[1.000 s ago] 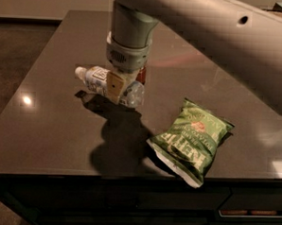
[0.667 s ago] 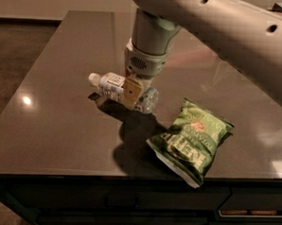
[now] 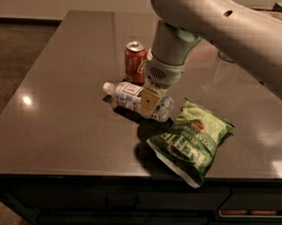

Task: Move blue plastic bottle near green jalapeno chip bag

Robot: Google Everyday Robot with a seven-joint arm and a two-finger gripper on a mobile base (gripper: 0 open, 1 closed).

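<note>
The blue plastic bottle (image 3: 127, 95) lies on its side on the dark table (image 3: 60, 110), near the middle, with its white cap (image 3: 106, 87) pointing to the left. Its label is white with small dark print and a little square frame, but I cannot read the words. The body is clear plastic with ribs, and it shines a little at the right end.

The gripper (image 3: 151, 105) comes down from above onto the right half of the bottle and is opening to release it. One tan, flat finger (image 3: 148, 101) is at the near side of the bottle, and the other finger is hidden behind it. Above the finger is a round grey wrist with a small grille, and then the thick, smooth, pale arm (image 3: 221, 24) goes up to the right.

The green jalapeno chip bag (image 3: 191, 140) lies flat just beside the bottle, to the right and nearer to the front edge. It is crinkled and glossy, with white sealed ends. The large white letters are upside down from here; they seem to say "KETTLE", but I am not sure.

Behind the bottle an orange-red soda can (image 3: 134, 62) stands upright with a silver top; its writing is too small to read. The table top is smooth and reflects a lamp at the left
</note>
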